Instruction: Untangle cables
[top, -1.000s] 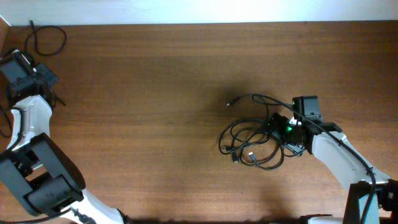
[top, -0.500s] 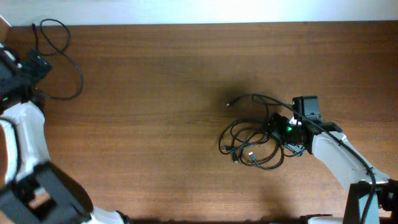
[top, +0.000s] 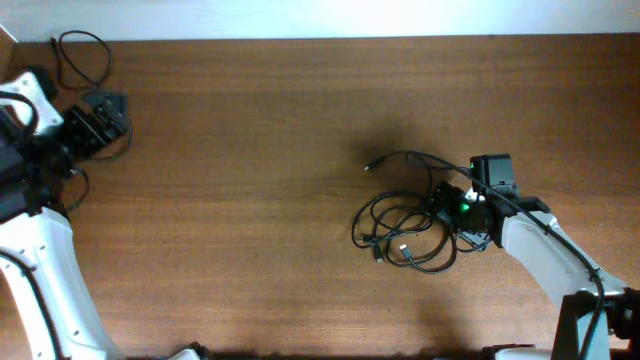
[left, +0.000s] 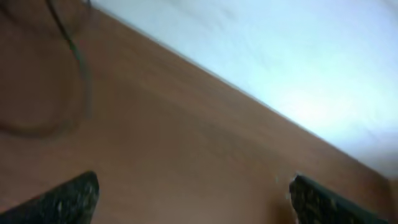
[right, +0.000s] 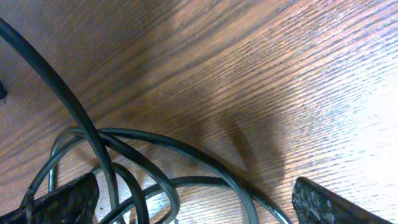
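Tangled cables (top: 405, 228) mid-right on table (top: 250, 150), right pincer (top: 445, 205) among loops, left pincer (top: 106, 118) far left

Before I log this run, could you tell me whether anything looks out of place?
One thin black cable lies alone at the far left corner of the brown wooden table, near the left gripper, apart from the tangled bundle of black cables at the right gripper. Nothing looks damaged.

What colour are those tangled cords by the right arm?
Black; the cables show it best in the right wrist view, against the brown wooden table.
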